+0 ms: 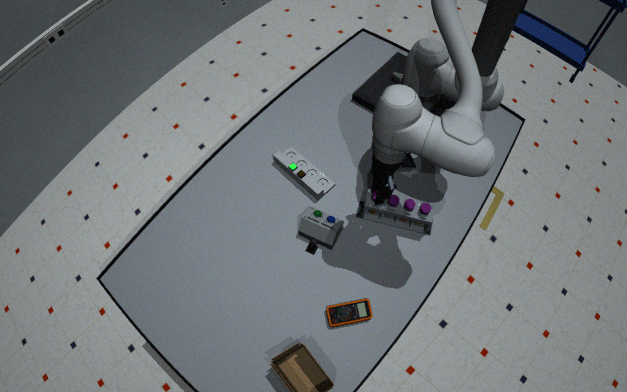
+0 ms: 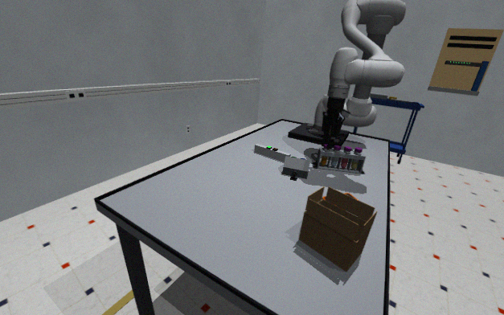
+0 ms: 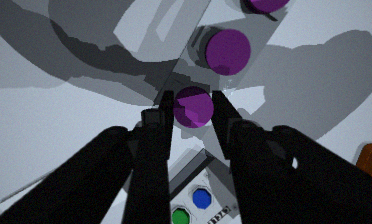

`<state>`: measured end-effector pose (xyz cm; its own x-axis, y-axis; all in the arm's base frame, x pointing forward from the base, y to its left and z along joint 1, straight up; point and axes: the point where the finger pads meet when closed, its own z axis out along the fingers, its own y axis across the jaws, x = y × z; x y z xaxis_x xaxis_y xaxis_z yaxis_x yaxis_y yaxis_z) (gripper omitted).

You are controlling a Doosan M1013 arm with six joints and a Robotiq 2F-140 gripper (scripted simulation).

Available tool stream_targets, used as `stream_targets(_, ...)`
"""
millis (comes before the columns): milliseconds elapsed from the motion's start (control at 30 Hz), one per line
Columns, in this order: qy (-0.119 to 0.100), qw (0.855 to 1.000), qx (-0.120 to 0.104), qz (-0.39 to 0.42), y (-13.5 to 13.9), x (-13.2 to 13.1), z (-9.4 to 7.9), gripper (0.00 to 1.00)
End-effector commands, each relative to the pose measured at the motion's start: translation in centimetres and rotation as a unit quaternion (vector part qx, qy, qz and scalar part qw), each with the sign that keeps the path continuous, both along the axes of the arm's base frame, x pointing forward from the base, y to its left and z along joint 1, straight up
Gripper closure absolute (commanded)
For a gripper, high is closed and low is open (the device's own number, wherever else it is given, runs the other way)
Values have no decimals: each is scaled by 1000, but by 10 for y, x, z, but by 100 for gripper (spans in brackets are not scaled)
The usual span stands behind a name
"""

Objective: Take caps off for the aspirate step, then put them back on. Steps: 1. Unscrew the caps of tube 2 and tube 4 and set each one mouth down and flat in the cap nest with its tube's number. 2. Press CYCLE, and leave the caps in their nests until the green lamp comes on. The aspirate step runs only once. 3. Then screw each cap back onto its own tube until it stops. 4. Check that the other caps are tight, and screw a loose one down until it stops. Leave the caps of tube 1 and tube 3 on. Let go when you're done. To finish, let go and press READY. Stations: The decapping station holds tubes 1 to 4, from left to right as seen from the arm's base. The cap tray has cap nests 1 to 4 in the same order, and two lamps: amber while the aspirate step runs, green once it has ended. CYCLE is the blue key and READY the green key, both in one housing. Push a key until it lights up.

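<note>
Claw point(image 3: 193, 102) grips a purple cap point(image 3: 193, 107) on the rack's end tube; blue key point(image 3: 202, 198) lies beneath its fingers.

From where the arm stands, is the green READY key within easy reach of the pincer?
Probably yes. The pincer is shut on an end tube's purple cap and must let go first. The READY key sits nearby on the key housing, with nothing standing between.
</note>
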<state>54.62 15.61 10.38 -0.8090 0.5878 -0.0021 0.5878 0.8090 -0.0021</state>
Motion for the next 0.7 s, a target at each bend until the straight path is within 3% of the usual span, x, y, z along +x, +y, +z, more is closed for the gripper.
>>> stream_targets(0, 0, 1000, 0, -25, 0, 0, 1, 70)
stream_targets(67, -1, 997, 0, -75, 0, 0, 1, 70)
stream_targets(133, -1, 997, 0, -75, 0, 0, 1, 70)
stream_targets(300, -1, 980, 1, -199, 0, 0, 1, 70)
stream_targets(467, -1, 948, 1, -319, 0, 0, 1, 70)
stream_targets(633, -1, 900, 1, -435, 0, 0, 0, 70)
stream_targets(667, -1, 900, 1, -435, 0, 0, 0, 70)
